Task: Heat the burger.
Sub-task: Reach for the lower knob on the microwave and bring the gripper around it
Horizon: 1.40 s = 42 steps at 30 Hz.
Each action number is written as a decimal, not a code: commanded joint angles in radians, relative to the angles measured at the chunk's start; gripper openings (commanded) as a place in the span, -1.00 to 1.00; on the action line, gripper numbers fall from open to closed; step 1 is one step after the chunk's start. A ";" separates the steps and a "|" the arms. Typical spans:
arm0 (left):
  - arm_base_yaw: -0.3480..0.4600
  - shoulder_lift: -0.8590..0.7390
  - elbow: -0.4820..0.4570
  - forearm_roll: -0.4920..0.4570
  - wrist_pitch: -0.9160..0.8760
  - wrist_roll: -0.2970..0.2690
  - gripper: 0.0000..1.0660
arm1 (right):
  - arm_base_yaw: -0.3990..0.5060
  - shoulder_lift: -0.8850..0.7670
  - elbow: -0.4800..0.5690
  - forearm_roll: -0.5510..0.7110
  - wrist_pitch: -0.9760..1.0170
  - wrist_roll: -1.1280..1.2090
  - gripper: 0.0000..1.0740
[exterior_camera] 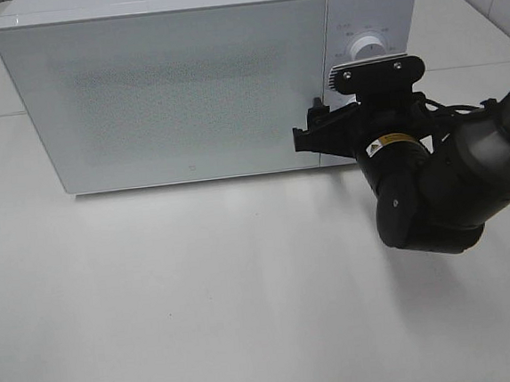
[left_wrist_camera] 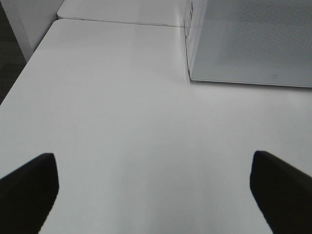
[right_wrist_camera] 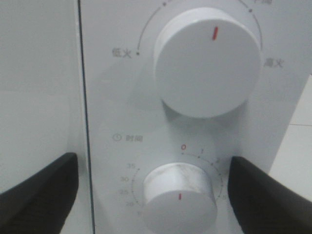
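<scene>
We see a white box-shaped microwave oven with its frosted door shut, standing on a white tabletop; no view lets us tell where the burger is. The right arm's black tool sits close in front of the microwave's control panel, released, with its two fingers spread either side of the small round white timer dial, just below the larger white power dial. The left arm's black tool hovers over the tabletop, forward and left of the microwave, with fingers wide apart and grasping nothing.
</scene>
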 commanded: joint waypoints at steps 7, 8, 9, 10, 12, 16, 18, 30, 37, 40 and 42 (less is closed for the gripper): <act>-0.003 -0.011 0.001 0.001 0.002 -0.007 0.87 | -0.019 0.003 -0.009 -0.010 -0.067 0.012 0.40; -0.003 -0.011 0.001 0.001 0.002 -0.007 0.87 | -0.019 0.003 -0.009 -0.010 -0.067 0.012 0.40; -0.003 -0.011 0.001 0.001 0.002 -0.007 0.87 | -0.019 0.003 -0.009 -0.010 -0.066 0.012 0.36; -0.003 -0.011 0.001 0.001 0.002 -0.007 0.87 | -0.019 0.003 -0.009 -0.010 -0.066 0.012 0.36; -0.003 -0.011 0.001 0.001 0.002 -0.007 0.87 | -0.019 0.003 -0.009 -0.006 -0.046 0.012 0.24; -0.003 -0.011 0.001 0.001 0.002 -0.007 0.87 | -0.019 0.003 -0.009 -0.003 -0.035 0.007 -0.03; -0.003 -0.011 0.001 0.001 0.002 -0.007 0.87 | -0.019 0.003 -0.009 -0.003 -0.038 0.007 -0.12; -0.003 -0.011 0.001 0.001 0.002 -0.007 0.87 | -0.019 0.003 -0.009 -0.005 -0.032 0.016 -1.00; -0.003 -0.011 0.001 0.001 0.002 -0.007 0.87 | -0.019 0.003 -0.009 -0.033 -0.048 0.232 -1.00; -0.003 -0.011 0.001 0.001 0.002 -0.007 0.87 | -0.019 0.003 -0.009 -0.068 -0.073 0.428 -1.00; -0.003 -0.011 0.001 0.001 0.002 -0.007 0.87 | -0.019 0.003 -0.009 -0.086 -0.088 0.568 -1.00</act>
